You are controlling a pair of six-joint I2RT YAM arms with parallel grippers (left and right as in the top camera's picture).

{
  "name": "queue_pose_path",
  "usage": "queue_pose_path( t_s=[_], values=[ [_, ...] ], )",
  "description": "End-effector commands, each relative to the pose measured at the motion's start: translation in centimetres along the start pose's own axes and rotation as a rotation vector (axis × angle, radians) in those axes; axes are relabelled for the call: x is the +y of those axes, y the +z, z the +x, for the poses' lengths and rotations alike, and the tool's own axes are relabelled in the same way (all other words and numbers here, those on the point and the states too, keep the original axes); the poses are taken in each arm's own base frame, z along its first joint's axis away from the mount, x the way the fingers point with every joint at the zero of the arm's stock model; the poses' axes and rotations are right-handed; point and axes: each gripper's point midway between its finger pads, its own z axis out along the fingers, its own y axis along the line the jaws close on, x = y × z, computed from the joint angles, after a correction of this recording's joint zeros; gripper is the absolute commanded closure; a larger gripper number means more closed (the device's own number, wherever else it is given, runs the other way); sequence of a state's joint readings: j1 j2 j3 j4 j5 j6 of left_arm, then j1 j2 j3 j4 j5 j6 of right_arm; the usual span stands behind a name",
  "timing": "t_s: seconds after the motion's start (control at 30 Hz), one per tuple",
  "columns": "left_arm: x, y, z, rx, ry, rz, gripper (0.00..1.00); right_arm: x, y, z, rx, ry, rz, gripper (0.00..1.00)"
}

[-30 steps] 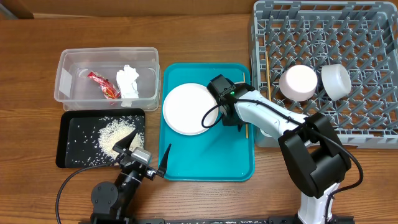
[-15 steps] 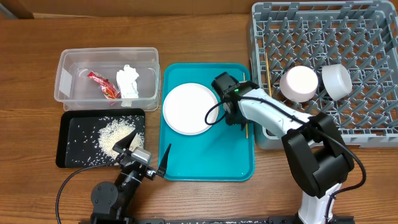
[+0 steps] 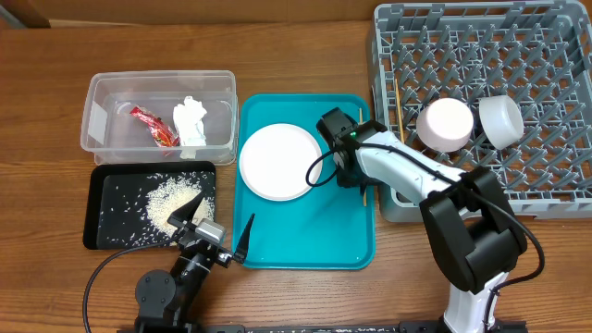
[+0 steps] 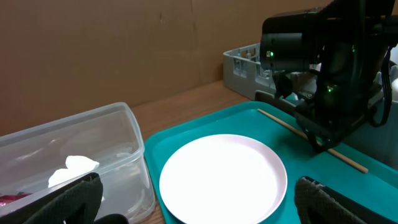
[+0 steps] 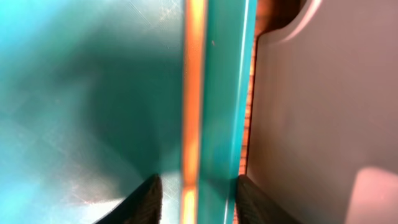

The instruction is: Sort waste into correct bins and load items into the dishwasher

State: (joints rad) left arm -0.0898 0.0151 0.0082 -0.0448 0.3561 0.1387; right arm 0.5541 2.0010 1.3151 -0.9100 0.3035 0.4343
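Observation:
A wooden chopstick (image 3: pixel 365 191) lies along the right edge of the teal tray (image 3: pixel 305 240). My right gripper (image 3: pixel 354 178) is low over it and open. In the right wrist view its fingers (image 5: pixel 198 199) straddle the blurred chopstick (image 5: pixel 193 112) without closing on it. A white plate (image 3: pixel 277 162) sits on the tray's left half and also shows in the left wrist view (image 4: pixel 221 177). My left gripper (image 3: pixel 215 231) rests open and empty at the near table edge. Two pale bowls (image 3: pixel 444 123) (image 3: pixel 499 120) and a second chopstick (image 3: pixel 388 97) sit in the grey dish rack (image 3: pixel 518 55). The tiny cup is out of view.
A clear tub (image 3: pixel 102 102) holds the red sauce packet (image 3: pixel 153 125) and crumpled napkin (image 3: pixel 191 120). The black tray (image 3: pixel 102 222) holds loose rice (image 3: pixel 171 199). The rack's wall stands right beside the teal tray's right rim.
My right gripper has shifted slightly right toward the tray's rim, and the plate has slid a little left. The left arm has not moved.

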Motion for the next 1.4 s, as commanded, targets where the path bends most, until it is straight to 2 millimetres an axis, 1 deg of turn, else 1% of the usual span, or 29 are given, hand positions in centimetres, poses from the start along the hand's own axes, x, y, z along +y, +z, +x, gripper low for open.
queue_pose_path(
  t_s=[0.0, 0.13, 0.3, 0.43, 0.6, 0.8, 0.87, 1.0, 1.17, 1.27, 1.37],
  values=[
    [0.0, 0.0, 0.0, -0.006, 0.016, 0.001, 0.00, 1.4, 2.0, 3.1, 0.097, -0.062, 0.010, 0.62],
    [0.0, 0.0, 0.0, -0.006, 0.016, 0.001, 0.00, 1.6, 0.2, 2.0, 0.059, -0.072, 0.022, 0.62],
    [0.0, 0.0, 0.0, -0.006, 0.016, 0.001, 0.00, 2.2, -1.9, 0.6, -0.011, -0.062, -0.014, 0.62],
    [0.0, 0.0, 0.0, -0.006, 0.016, 0.001, 0.00, 2.3, -2.8, -0.1, -0.045, -0.051, -0.034, 0.62],
    [0.0, 0.0, 0.0, -0.006, 0.016, 0.001, 0.00, 2.0, -3.3, -0.9, -0.087, -0.041, -0.023, 0.62],
    [0.0, 0.0, 0.0, -0.006, 0.016, 0.001, 0.00, 2.0, -3.4, -1.3, -0.107, -0.035, -0.023, 0.61],
    [0.0, 0.0, 0.0, -0.006, 0.016, 0.001, 0.00, 2.1, -3.4, -1.5, -0.113, -0.033, -0.028, 0.58],
    [0.0, 0.0, 0.0, -0.006, 0.016, 0.001, 0.00, 2.2, -3.2, -1.5, -0.113, -0.028, -0.034, 0.56],
    [0.0, 0.0, 0.0, -0.006, 0.016, 0.001, 0.00, 2.8, -1.9, -0.2, -0.067, -0.033, -0.062, 0.57],
    [0.0, 0.0, 0.0, -0.006, 0.016, 0.001, 0.00, 2.6, -1.0, 0.7, -0.050, -0.019, -0.057, 0.61],
    [0.0, 0.0, 0.0, -0.006, 0.016, 0.001, 0.00, 2.2, -0.1, 1.8, -0.024, 0.013, -0.042, 0.61]
  ],
)
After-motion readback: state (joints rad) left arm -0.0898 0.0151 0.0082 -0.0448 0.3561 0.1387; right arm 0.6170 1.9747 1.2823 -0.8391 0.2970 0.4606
